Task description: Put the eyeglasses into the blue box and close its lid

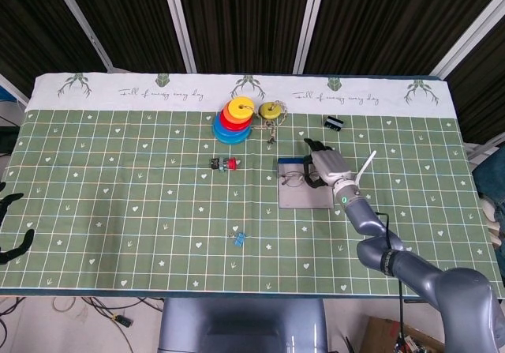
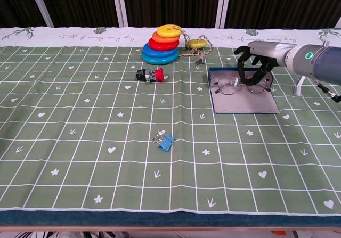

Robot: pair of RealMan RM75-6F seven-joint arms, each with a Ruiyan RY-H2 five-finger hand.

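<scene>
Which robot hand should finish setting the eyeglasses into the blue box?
Right. The right robot hand is already over the eyeglasses at the blue box, fingers around them. The left robot hand sits at the table's far left edge.

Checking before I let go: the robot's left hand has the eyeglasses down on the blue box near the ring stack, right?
Not quite: it is the right robot hand, not the left. The chest view shows it curled over the eyeglasses, which sit low on the blue box, to the right of the ring stack. The left robot hand is at the table's far left edge, holding nothing.
</scene>
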